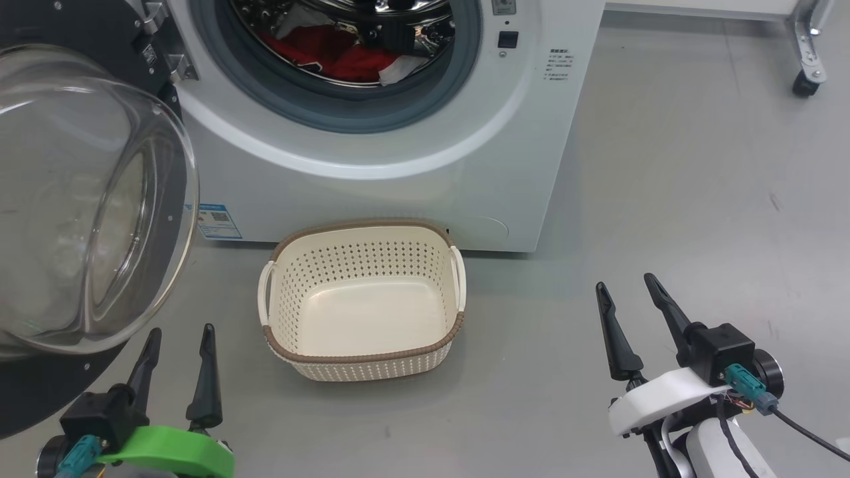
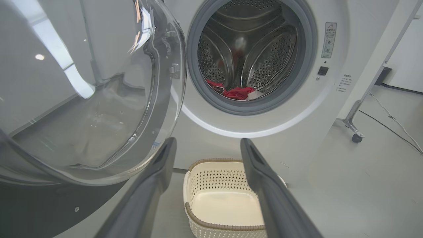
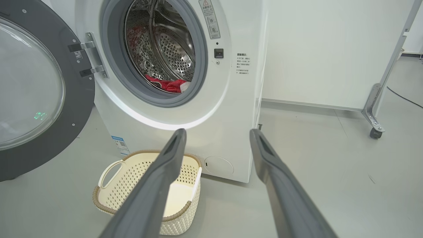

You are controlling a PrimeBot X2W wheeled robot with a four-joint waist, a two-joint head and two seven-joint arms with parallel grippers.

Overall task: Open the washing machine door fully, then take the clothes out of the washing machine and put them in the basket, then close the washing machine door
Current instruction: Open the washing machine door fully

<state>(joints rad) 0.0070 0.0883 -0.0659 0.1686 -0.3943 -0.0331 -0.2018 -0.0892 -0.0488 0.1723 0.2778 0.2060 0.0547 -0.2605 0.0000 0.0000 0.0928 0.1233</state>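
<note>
Door (image 1: 86, 199) standing wide, left pincer (image 1: 181, 332) and right pincer (image 1: 625, 282) both spread empty: reach low into the drum (image 2: 271, 53) for the red clothes (image 1: 332, 56), clearing its rubber lip (image 1: 345, 109), basket (image 1: 362, 226) waiting below.

Washing machine door (image 1: 86, 199) open, clothes (image 1: 332, 56) in drum, basket (image 1: 362, 358) on floor (image 1: 664, 199)
Door swung out at left, glass bowl bulging toward camera; red clothes lie low inside washing machine (image 1: 398, 179); basket stands just in front of machine; left gripper (image 1: 181, 330) low left beneath door, right gripper (image 1: 625, 281) low right, both fingers spread, gripping nothing
</note>
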